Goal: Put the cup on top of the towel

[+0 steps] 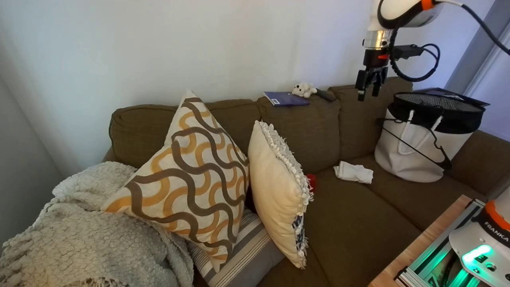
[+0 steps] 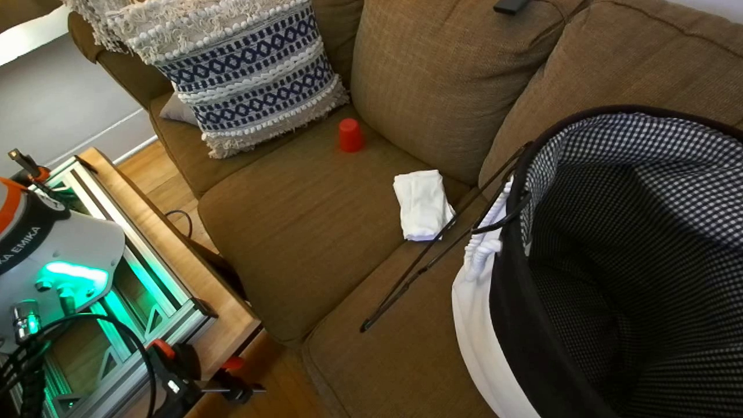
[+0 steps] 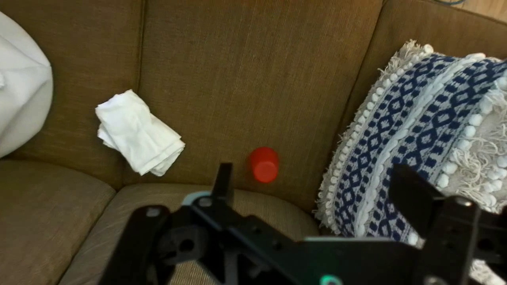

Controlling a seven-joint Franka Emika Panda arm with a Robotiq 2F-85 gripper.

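Pre-grasp: I'm hovering empty, pickup pending.
In an exterior view I'm hanging my black two-finger gripper (image 1: pixel 368 93) high above the brown fabric sofa (image 1: pixel 346 215); the tiny red tapered cup (image 1: pixel 312 182) is partly hiding behind the cream fringed cushion (image 1: pixel 277 191). In an exterior view the cup is standing on the seat, apparently narrow end up, apart from the small white folded cloth towel (image 2: pixel 424 203). In the wrist view I'm holding my fingers (image 3: pixel 224 182) wide, nothing between them; the cup is sitting below, between towel and cushion. I'm judging this the reach step, towel bare. Next move is likely calling for centring over the cup, lowering straight, pinching gently, clearing the cushion; afterwards lifting across and setting it on the towel.
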